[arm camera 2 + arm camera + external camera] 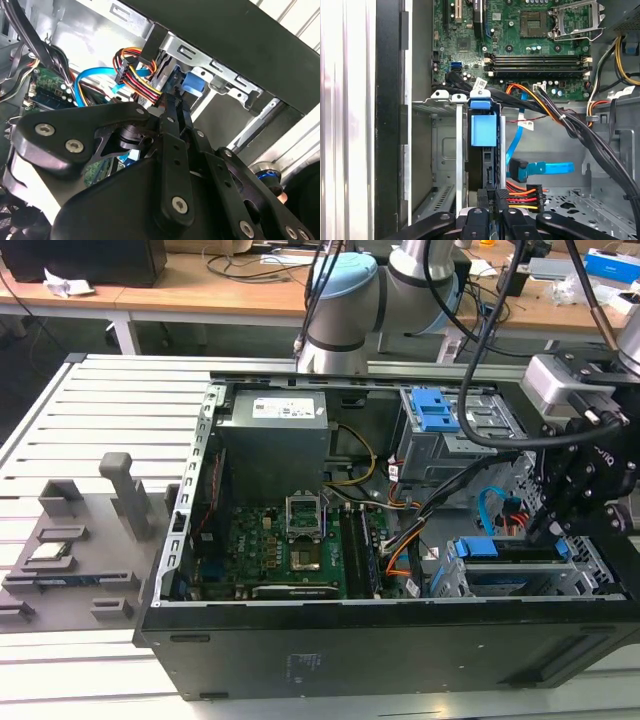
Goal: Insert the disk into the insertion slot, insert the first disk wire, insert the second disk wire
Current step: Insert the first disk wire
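The disk (483, 130), in its bright blue carrier, sits inside the silver insertion slot (445, 150); the exterior view shows the disk (505, 550) low in the slot (590, 570) at the case's right end. My gripper (495, 196) is right at the disk's rear edge, shut on the black plug of a disk wire with red, orange and yellow strands (522, 196). The second wrist view shows the gripper (172, 100) with those strands (142, 80) ending at its tip. A blue flat disk wire (545, 168) with a black plug hangs loose beside it. The gripper (548, 530) reaches down into the case.
The open black case holds a green motherboard (290, 540), a grey power supply (272, 440) and a taller grey bay with blue tabs (440, 410). A thick black cable bundle (570, 125) crosses near the slot. A grey parts fixture (70, 560) lies at the exterior view's left.
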Controlling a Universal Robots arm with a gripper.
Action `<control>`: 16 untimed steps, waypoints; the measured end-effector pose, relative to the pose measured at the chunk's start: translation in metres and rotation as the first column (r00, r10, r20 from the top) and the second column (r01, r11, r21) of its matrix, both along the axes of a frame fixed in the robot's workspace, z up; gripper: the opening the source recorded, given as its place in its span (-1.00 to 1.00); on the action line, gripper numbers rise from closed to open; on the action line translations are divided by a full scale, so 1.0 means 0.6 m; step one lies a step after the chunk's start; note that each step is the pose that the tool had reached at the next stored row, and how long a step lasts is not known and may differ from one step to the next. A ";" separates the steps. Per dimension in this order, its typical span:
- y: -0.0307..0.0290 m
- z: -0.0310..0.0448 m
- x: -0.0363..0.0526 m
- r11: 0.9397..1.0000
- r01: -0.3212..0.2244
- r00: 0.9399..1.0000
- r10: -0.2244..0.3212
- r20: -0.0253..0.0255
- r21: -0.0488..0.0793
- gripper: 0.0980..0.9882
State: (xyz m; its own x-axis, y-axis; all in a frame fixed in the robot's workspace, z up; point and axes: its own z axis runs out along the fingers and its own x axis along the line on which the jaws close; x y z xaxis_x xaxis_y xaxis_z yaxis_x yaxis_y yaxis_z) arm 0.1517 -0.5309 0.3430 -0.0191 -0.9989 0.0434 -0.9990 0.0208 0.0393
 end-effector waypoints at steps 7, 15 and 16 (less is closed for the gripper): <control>0.0028 -0.003 0.001 1.000 0.000 1.000 0.000 0.000 0.000 -0.84; 0.0028 -0.011 0.002 1.000 0.000 1.000 0.000 0.000 -0.001 -0.84; 0.0028 -0.011 0.002 1.000 0.000 1.000 0.000 0.000 -0.001 -0.84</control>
State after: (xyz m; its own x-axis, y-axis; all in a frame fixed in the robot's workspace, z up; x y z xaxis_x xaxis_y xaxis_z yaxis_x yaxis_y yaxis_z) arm 0.1528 -0.5292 0.3362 -0.0190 -0.9988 0.0446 -0.9990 0.0208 0.0392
